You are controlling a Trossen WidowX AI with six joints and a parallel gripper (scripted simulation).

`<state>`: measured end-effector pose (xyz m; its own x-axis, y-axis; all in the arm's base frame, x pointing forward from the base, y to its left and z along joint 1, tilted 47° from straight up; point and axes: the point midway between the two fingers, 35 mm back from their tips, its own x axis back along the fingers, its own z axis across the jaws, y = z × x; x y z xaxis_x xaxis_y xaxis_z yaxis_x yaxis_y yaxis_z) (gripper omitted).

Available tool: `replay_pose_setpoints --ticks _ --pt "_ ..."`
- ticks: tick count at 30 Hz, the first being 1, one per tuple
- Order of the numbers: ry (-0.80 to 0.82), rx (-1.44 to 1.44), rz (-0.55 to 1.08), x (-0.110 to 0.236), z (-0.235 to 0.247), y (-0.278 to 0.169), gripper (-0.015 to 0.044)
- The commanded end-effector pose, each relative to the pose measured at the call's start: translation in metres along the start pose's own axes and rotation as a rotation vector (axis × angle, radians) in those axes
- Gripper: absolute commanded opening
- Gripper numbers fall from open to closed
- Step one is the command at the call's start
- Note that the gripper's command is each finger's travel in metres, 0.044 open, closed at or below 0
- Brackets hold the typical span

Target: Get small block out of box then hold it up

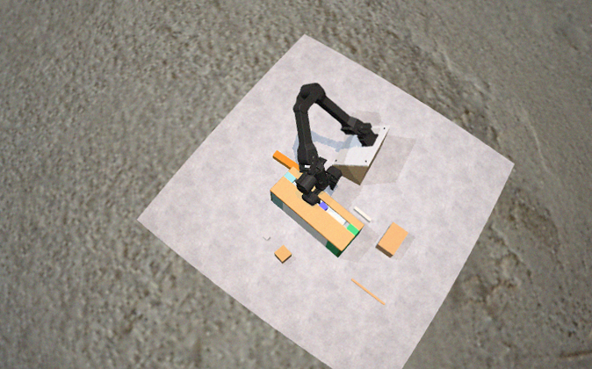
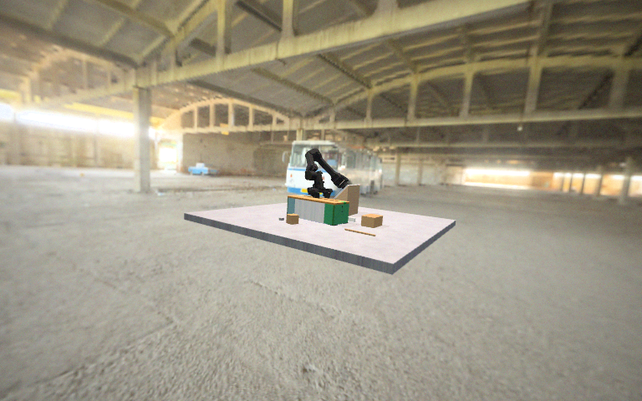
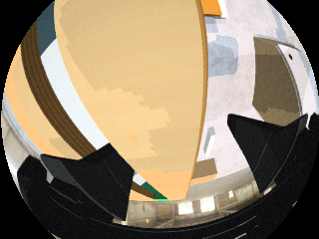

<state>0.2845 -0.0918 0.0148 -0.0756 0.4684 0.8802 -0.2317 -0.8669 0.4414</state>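
While the gripper [image 1: 312, 197] hangs low over the box [image 1: 315, 213], its jaws stand wide apart with nothing between them. In the wrist view the orange lid fills the space between the fingers, so the jaws seem to straddle the roof's edge, probably so one finger can dip through the open slot in the box's top and reach the shelf. The block [image 1: 323, 205], bluish, lies on the white shelf just beyond the jaws, toward the green end [image 1: 347, 237] of the box. Which end is the exit cannot be told from here. Loose wooden bits lie on the table [image 1: 215, 205] well apart from the jaws and play no part.
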Motion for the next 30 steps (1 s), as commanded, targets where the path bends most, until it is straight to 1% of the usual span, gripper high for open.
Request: replay_pose_setpoints --ticks 1,30 --pt "-0.008 0.000 -0.004 -0.006 -0.002 -0.010 0.0400" --pt "-0.008 -0.001 -0.001 -0.036 -0.003 -0.097 0.0400"
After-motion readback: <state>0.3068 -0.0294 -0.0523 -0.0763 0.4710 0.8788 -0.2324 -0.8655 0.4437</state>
